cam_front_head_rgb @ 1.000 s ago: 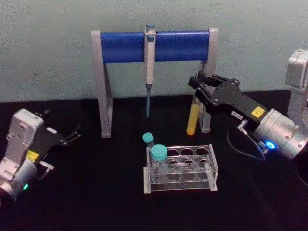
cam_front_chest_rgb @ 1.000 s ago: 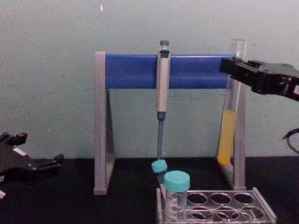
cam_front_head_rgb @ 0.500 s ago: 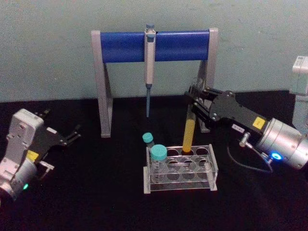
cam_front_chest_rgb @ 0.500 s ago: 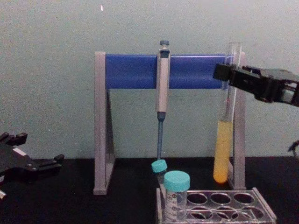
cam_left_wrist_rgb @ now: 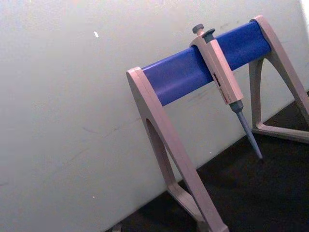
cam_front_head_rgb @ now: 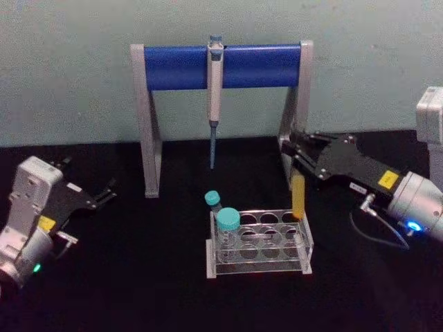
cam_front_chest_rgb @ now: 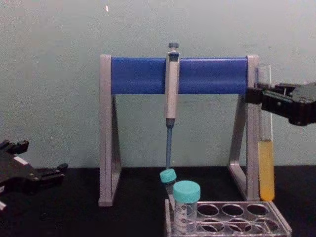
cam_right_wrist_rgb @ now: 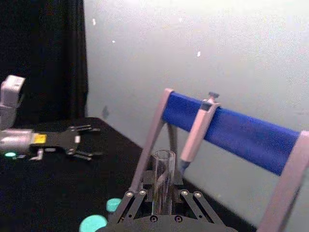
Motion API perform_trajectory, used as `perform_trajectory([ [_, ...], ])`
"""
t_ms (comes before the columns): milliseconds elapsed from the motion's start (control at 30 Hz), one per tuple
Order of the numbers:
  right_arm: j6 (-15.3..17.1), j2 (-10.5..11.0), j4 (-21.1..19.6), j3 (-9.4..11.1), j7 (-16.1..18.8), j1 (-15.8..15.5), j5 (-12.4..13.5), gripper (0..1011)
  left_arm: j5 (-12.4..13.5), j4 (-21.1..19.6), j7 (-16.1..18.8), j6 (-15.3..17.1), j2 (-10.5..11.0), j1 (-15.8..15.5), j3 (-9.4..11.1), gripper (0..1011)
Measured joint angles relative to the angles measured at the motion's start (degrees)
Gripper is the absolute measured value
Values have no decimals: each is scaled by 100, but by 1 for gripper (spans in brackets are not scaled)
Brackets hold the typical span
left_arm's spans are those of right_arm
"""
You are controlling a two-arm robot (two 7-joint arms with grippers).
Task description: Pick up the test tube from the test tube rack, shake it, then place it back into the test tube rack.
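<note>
Observed at right: right gripper, black, slim-fingered, pinched on the clear upper glass of the test tube. Held upright, with its open mouth above the fingers. Long, slender, round-bottomed; yellow-orange liquid in the lower part. Lower end at the rear right corner hole of the test tube rack; cannot tell whether already inside the hole.

Noted for the rack: low, clear plastic, rows of round holes in the top plate. Two shorter teal-capped tubes at its left end, one leaning.

Behind the rack: pipette stand with grey slanted legs and a smooth blue cylindrical bar. Hung at the middle of the bar, tip down: grey-blue pipette.

Parked low at left, well apart from the rack: left gripper, black, fingers spread, nothing between them.

Underneath: black matte table, plain. Behind: pale grey-green wall, flat, lightly speckled. Seen from the right wrist, beside the wall: dark curtain.
</note>
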Motion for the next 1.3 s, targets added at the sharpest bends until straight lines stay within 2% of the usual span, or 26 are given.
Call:
perform_trajectory([
  [133, -128, -163, 100, 35, -117, 70, -148, 233, 0, 0, 0, 0, 0, 0, 0, 1001],
  [333, -253, -418, 282, 80, -142, 162, -168, 233, 0, 0, 0, 0, 0, 0, 0, 1001],
  [433, -327, -613, 442, 139, -67, 208, 12, 233, 0, 0, 0, 0, 0, 0, 0, 1002],
  [500, -330, -651, 470, 151, -38, 215, 67, 233, 0, 0, 0, 0, 0, 0, 0, 1002],
  [567, -319, -753, 559, 180, 79, 228, 296, 233, 0, 0, 0, 0, 0, 0, 0, 1001],
  [700, -244, -821, 617, 182, 246, 238, 582, 233, 0, 0, 0, 0, 0, 0, 0, 1001],
  [867, -140, -802, 625, 135, 412, 241, 845, 233, 0, 0, 0, 0, 0, 0, 0, 1001],
  [1000, -18, -684, 544, 42, 530, 234, 985, 233, 0, 0, 0, 0, 0, 0, 0, 1001],
  [1100, 53, -588, 478, -8, 583, 221, 1015, 233, 0, 0, 0, 0, 0, 0, 0, 1001],
  [1300, 184, -255, 244, -118, 600, 153, 962, 233, 0, 0, 0, 0, 0, 0, 0, 1001],
])
